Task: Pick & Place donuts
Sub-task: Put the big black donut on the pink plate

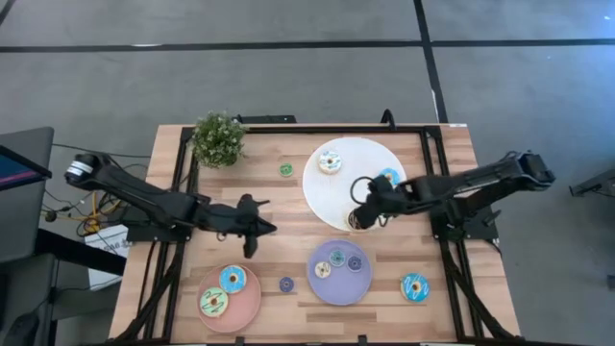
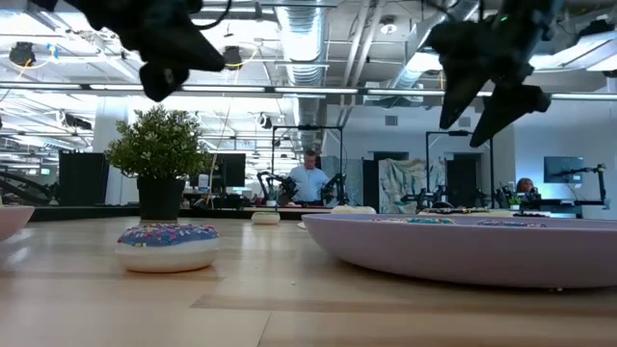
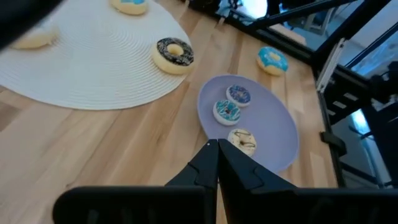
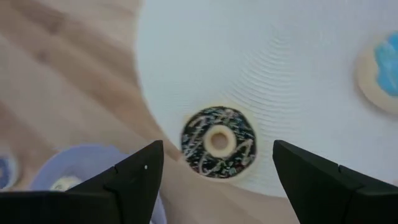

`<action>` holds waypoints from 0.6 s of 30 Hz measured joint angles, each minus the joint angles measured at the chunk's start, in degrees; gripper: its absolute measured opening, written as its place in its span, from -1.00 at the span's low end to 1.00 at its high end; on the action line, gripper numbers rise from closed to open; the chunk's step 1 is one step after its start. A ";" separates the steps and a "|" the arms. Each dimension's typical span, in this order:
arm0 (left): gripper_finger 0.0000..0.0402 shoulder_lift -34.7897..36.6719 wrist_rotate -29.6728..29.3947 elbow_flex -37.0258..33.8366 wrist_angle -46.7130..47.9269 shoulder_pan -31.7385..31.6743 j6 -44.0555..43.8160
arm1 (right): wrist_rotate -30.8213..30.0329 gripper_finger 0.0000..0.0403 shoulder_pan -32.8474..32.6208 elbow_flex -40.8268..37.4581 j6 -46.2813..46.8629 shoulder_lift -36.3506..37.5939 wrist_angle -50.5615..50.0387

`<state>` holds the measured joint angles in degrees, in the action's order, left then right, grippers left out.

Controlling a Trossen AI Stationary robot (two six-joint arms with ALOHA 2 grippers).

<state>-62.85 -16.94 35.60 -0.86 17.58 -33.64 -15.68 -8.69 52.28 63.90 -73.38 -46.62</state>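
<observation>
Over white plate, near edge: right gripper, fingers spread wide, nothing held, straddling the chocolate donut from above without touching it.
Chocolate donut: lies flat on the white plate, just inside the rim on the side facing the purple plate; dark icing with pale streaks, cream body, hole up.
Other donuts on white plate: one white-iced toward the far side, one blue-iced beside the right arm.
Off the white plate, plant side: tiny green donut on the counter, near the plant.
Purple plate: just beside the white plate's near edge; three small donuts on it.
Pink plate: well apart from the white plate, front left corner; two larger donuts on it.
Loose on counter: small purple donut between pink and purple plates; blue donut beyond the purple plate.
Left gripper: hovering off the white plate's left side, above bare counter, fingers closed together, empty; waiting.
Handling, judged: toy donut, likely light and fairly stiff, smooth icing perhaps slick. Best hold looks to be across the outer ring, fingers on opposite sides, low on the cream body. Flat plate rim close by; descent should stop short of the weave.
</observation>
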 joint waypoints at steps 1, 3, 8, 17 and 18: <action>-1.00 1.08 0.03 -0.51 0.40 0.00 0.01 | 0.64 0.44 0.65 0.72 1.54 -1.05 -1.29; -1.00 2.60 -0.01 -1.24 1.57 0.00 0.02 | 1.51 0.44 1.86 1.79 4.40 -2.74 -3.49; -1.00 4.20 -0.09 -1.34 4.79 0.00 1.93 | 5.23 0.44 4.10 2.05 8.86 -5.07 -5.99; -1.00 4.15 -1.79 -1.34 4.95 -0.46 5.15 | 9.99 0.44 7.85 1.83 9.66 -12.67 -6.62; -1.00 4.15 -1.81 -1.34 4.93 -0.70 5.15 | 10.20 0.44 8.04 1.83 9.64 -13.34 -5.99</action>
<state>-58.70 -18.74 34.26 4.08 16.88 -28.49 -5.47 -0.66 54.11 73.53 -86.72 -52.61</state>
